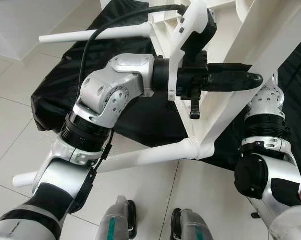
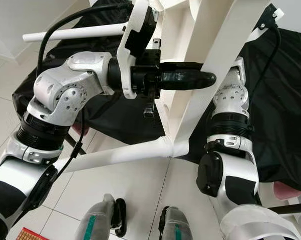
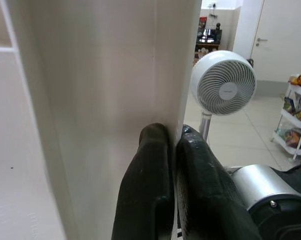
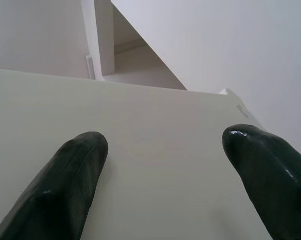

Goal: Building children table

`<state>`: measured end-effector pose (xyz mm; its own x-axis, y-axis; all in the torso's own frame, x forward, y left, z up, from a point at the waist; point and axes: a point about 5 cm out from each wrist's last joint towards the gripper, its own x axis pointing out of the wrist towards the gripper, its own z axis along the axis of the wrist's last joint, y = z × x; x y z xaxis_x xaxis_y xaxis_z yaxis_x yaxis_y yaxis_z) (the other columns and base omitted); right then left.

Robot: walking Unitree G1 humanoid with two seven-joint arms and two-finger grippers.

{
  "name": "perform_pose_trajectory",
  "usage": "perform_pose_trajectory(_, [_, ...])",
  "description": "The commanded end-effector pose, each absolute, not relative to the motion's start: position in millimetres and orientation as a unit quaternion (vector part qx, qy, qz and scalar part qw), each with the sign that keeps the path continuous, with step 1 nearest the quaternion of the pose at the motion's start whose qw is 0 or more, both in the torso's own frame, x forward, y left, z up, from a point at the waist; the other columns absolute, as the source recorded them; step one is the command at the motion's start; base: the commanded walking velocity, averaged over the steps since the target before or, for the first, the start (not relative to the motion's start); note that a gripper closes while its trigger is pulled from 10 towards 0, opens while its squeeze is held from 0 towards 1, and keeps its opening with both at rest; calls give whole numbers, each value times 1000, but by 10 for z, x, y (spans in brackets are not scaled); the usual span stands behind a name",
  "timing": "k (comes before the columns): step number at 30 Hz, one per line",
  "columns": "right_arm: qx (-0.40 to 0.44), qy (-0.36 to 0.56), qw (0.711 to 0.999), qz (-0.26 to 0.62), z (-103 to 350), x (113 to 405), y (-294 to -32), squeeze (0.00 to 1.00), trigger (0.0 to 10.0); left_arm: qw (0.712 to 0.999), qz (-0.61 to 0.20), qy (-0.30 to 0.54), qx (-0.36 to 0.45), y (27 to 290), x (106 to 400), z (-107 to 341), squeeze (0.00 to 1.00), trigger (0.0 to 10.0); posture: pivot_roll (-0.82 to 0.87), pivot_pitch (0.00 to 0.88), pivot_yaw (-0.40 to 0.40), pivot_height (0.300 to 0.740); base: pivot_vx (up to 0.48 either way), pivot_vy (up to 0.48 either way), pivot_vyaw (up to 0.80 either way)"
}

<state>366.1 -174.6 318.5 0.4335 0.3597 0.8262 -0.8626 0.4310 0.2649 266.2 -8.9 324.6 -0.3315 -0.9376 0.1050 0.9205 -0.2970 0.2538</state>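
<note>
The white table frame stands tilted before me, with a round leg low over the floor and another round leg at the upper left. My left gripper reaches level to the right, shut, its fingertips against the slanted white board; in the left wrist view the gripper holds the edge of a white panel between its fingers. My right arm rises behind the slanted board. In the right wrist view the right gripper is open, its fingers spread wide over a flat white panel.
A black cloth covers a table under the frame. My feet stand at the near edge. A white fan, a shelf of goods and a door lie beyond the panel.
</note>
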Motion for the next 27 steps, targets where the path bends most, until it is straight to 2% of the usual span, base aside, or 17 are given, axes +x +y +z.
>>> perform_pose_trajectory(1, [313,-346,732,495,3419,3600,-1332,0,10000,404,-903,-127,71,-253,2387,3268,0,10000,-42,74,38,740,0,0,0])
perform_pose_trajectory(3, [312,-348,733,495,3428,3598,-1330,0,10000,410,-901,-125,69,-271,2404,3252,0,10000,-45,78,41,740,0,0,0])
perform_pose_trajectory(7, [303,-343,746,485,3394,3599,-1355,0,10000,450,-885,-102,61,-313,2482,3110,0,10000,-38,84,38,740,0,0,0])
perform_pose_trajectory(8, [300,-339,751,481,3371,3603,-1364,0,10000,463,-880,-88,56,-315,2509,3075,1000,10000,-35,85,37,740,0,0,0])
perform_pose_trajectory(11, [296,-327,765,469,3293,3613,-1407,0,10000,486,-870,-69,45,-299,2558,3013,1000,10000,-26,90,30,740,0,0,0])
perform_pose_trajectory(14, [291,-322,778,455,3253,3628,-1442,0,10000,494,-866,-69,46,-291,2573,2992,1000,10000,-21,92,23,740,0,0,0])
perform_pose_trajectory(15, [282,-312,796,435,3197,3647,-1490,0,10000,506,-859,-64,43,-285,2593,2963,1000,10000,-16,95,17,740,0,0,0])
perform_pose_trajectory(16, [282,-312,796,435,3197,3647,-1490,0,10000,506,-859,-64,43,-285,2593,2963,1000,10000,-16,95,17,740,0,0,0])
perform_pose_trajectory(18, [271,-301,821,402,3116,3668,-1568,0,10000,524,-848,-62,41,-271,2621,2927,1000,10000,-16,100,16,740,0,0,0])
perform_pose_trajectory(19, [271,-301,821,402,3116,3668,-1568,0,10000,524,-848,-62,41,-271,2621,2927,1000,10000,-16,100,16,740,0,0,0])
perform_pose_trajectory(20, [262,-300,837,376,3070,3669,-1629,0,10000,532,-844,-61,39,-259,2633,2911,0,10000,-17,100,14,740,0,0,0])
perform_pose_trajectory(24, [238,-295,864,332,2933,3613,-1792,0,10000,547,-835,-56,36,-242,2666,2879,0,10000,-9,104,15,740,0,0,0])
perform_pose_trajectory(27, [239,-282,870,325,2771,3489,-1926,0,10000,552,-831,-50,42,-227,2702,2860,0,10000,-11,104,20,740,0,0,0])
